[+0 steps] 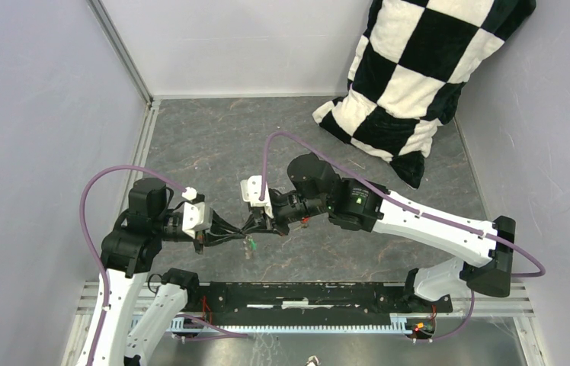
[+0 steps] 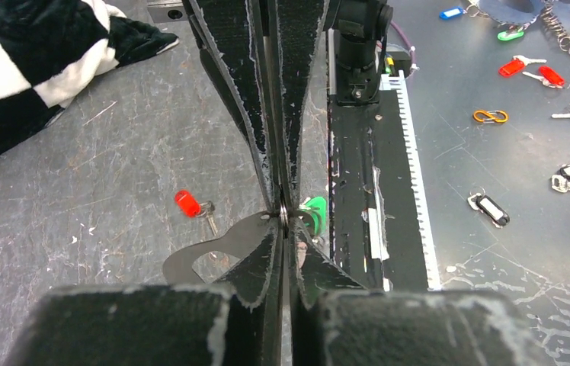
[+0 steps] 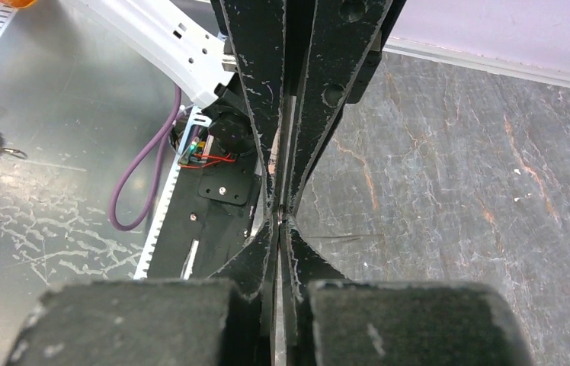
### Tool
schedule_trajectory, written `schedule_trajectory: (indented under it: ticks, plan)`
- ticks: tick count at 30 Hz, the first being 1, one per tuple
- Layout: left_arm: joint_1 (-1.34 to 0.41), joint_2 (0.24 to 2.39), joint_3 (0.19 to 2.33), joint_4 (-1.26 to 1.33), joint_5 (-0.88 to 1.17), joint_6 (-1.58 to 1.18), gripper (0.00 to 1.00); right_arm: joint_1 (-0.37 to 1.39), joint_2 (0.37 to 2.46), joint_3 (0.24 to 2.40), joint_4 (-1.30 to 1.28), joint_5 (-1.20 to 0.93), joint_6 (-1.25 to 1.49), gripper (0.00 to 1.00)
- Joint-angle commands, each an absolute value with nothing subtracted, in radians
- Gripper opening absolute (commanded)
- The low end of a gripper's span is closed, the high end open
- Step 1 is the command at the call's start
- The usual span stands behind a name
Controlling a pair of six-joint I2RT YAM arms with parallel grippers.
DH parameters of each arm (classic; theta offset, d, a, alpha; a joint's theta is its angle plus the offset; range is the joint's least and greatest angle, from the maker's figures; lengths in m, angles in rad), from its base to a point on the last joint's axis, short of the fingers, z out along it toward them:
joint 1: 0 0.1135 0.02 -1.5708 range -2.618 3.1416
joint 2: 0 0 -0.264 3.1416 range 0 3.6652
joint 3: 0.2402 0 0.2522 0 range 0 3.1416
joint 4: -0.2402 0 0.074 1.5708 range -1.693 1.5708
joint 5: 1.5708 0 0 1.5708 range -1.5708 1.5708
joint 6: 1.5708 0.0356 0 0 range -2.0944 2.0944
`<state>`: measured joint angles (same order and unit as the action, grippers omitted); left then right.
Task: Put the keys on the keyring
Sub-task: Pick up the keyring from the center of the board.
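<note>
Arms meet nose to nose over the middle of the grey table (image 1: 213, 145) on my top cam: left gripper (image 1: 225, 238) and right gripper (image 1: 257, 226) are tip to tip, w/ the green key (image 1: 251, 245) dangling just below the join. The checkered pillow (image 1: 419, 69) sits in the far-right corner, well apart. Left wrist cam: left gripper is pressed together on the keyring (image 2: 206, 258), pinching it at its small ring (image 2: 284, 216). The flat grey loop sticks out to the left of the tips, and the green key's head hangs just right of them, up against the ring. The right gripper's fingers (image 2: 301, 76) come in from the opposite side, tips at the same spot. The red key (image 2: 188, 203) lies flat on the table near the loop, seemingly not touching it. Beyond the black rail (image 2: 358, 191) there's a scatter of spare keys and tags (image 2: 541, 72) on the bare metal. Right wrist cam: right gripper is pressed together too, tip to tip w/ the left. A thin sliver of metal shows right at the join, but I can't tell whether the right side actually grips it.
</note>
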<state>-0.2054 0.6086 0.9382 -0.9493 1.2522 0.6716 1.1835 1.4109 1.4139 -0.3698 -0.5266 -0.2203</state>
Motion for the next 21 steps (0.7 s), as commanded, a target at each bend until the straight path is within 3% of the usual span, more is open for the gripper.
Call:
schedule_trajectory:
  ticks: [1,7,10,12,15,21]
  plan:
    - [-0.211,0.608,0.976,-0.930,1.249,0.667,0.04,1.194,1.375,1.391,-0.309,-0.543,-0.182,0.07]
    - [-0.211,0.603,0.971,-0.930,1.244,0.669,0.02,1.193,1.336,1.335,-0.251,-0.537,-0.147,0.16]
    - [-0.210,0.603,0.973,-0.931,1.238,0.672,0.02,1.194,1.334,1.327,-0.240,-0.555,-0.142,0.05]
    - [-0.210,0.603,0.973,-0.930,1.238,0.672,0.02,1.193,1.338,1.330,-0.246,-0.558,-0.140,0.05]
    - [-0.210,0.602,0.973,-0.931,1.233,0.669,0.02,1.193,1.330,1.332,-0.263,-0.524,-0.137,0.27]
    - [-0.210,0.596,0.974,-0.931,1.241,0.689,0.02,1.159,1.214,1.221,-0.171,-0.465,-0.055,0.48]
